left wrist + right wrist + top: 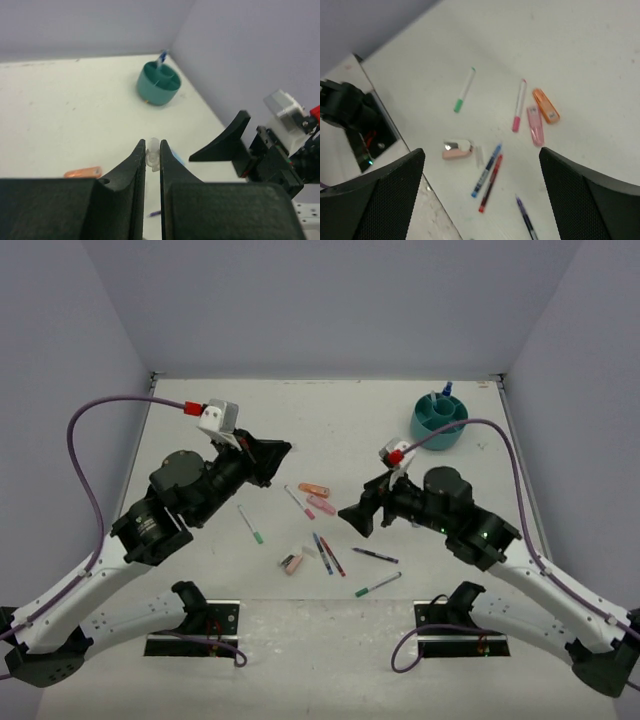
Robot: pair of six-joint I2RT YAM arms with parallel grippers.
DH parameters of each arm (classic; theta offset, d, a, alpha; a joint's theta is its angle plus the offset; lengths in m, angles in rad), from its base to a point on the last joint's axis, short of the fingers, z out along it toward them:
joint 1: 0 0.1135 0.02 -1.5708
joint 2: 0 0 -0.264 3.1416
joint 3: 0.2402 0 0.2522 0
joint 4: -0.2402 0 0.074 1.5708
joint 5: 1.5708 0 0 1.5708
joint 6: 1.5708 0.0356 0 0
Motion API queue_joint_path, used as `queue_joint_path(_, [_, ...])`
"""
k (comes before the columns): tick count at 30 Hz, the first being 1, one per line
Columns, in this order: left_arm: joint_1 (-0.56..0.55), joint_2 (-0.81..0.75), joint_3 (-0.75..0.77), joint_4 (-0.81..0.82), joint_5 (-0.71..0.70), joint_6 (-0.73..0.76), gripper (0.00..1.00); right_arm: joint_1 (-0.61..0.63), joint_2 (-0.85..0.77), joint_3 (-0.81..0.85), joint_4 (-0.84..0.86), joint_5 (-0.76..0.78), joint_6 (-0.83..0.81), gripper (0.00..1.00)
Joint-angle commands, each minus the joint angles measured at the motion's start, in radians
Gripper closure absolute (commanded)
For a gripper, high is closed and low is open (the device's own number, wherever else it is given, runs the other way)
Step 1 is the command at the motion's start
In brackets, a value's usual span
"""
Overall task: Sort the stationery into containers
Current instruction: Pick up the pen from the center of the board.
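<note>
Carry step in hand. Left jaws clamped on a small whitish, translucent object, centre frame above the desk point(350, 420); right jaws wide apart. Next you swing it to the teal organizer point(440, 425), upper right, and release over an open compartment.

Bright, even, diffuse light, faint soft shadows, left fingers point(125, 200) out of focus near lens

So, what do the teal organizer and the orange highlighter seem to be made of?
The teal organizer looks like moulded plastic, smooth with a soft sheen: uniform colour, thin even walls. The orange highlighter seems glossy plastic too, perhaps translucent; the blur leaves that open.
</note>
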Motion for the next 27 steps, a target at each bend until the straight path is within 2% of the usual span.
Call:
queue_joint_path(1, [0.012,0.003,0.043,-0.414,-0.197,0.042,1.0,0.02,0.292,0.222,-0.55,0.161,-0.138,0.05])
queue_joint_path(3, [0.013,-0.006,0.032,-0.452,-0.199,0.042,1.0,0.027,0.325,0.238,-0.591,0.18,-0.152,0.07])
queue_joint_path(6, [0.019,-0.053,-0.019,-0.446,-0.119,0.076,1.0,0.03,0.486,0.263,-0.639,0.225,-0.216,0.28])
queue_joint_path(9, [0.019,-0.08,-0.061,-0.425,-0.046,0.095,1.0,0.031,0.588,0.261,-0.661,0.266,-0.25,0.37])
queue_joint_path(11, [0.019,-0.094,-0.087,-0.426,-0.043,0.099,1.0,0.031,0.625,0.246,-0.666,0.267,-0.305,0.47])
queue_joint_path(22, [0.018,-0.113,-0.15,-0.442,-0.091,0.123,1.0,0.032,0.736,0.184,-0.593,0.195,-0.403,0.5])
queue_joint_path(27, [0.018,-0.117,-0.19,-0.418,-0.081,0.129,1.0,0.037,0.808,0.186,-0.572,0.178,-0.408,0.57])
